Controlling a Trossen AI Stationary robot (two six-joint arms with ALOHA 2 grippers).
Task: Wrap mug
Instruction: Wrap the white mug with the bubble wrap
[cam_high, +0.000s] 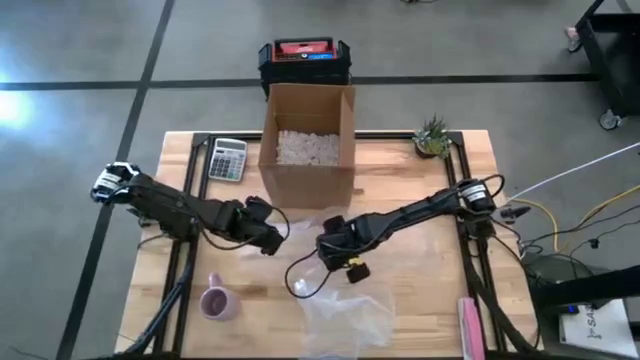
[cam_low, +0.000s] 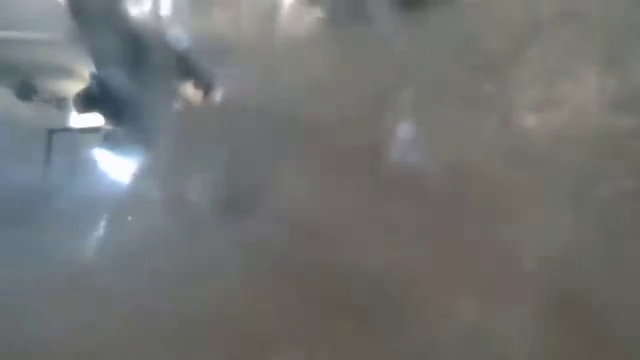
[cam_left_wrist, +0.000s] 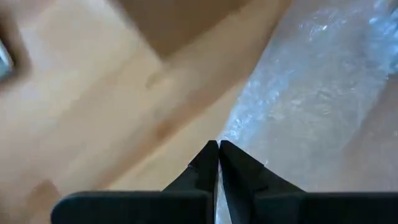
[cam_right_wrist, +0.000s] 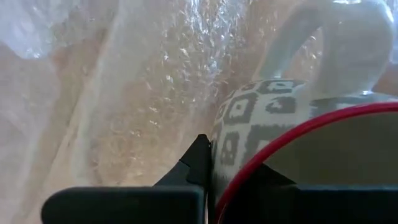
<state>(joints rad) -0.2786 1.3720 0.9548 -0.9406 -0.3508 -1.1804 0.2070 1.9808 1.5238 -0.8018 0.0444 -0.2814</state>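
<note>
A mug (cam_right_wrist: 273, 118) with a black-and-white pattern, a red rim and a white handle fills the right wrist view; my right gripper (cam_right_wrist: 214, 149) is shut on it over clear bubble wrap (cam_right_wrist: 143, 93). In the high view this gripper (cam_high: 345, 262) is at the table's middle, with bubble wrap (cam_high: 345, 312) spread toward the near edge. My left gripper (cam_left_wrist: 217, 146) is shut just left of it (cam_high: 270, 243), its tips at an edge of the wrap (cam_left_wrist: 298, 93). A pink mug (cam_high: 218, 300) stands on its base at the near left. My right gripper pinches the patterned mug's wall at the red rim (cam_right_wrist: 233, 171), one finger (cam_right_wrist: 198, 163) outside on the pattern and the other inside the mouth. The handle is on the far side from the fingers. My left gripper's shut tips meet the wrap's edge (cam_left_wrist: 231, 132); whether they hold it I cannot tell.
An open cardboard box (cam_high: 307, 140) with white filling stands at the far middle, with a calculator (cam_high: 227, 158) to its left and a small plant (cam_high: 432, 136) at the far right. A pink flat thing (cam_high: 470, 325) lies near right. Wrap clouds the low view.
</note>
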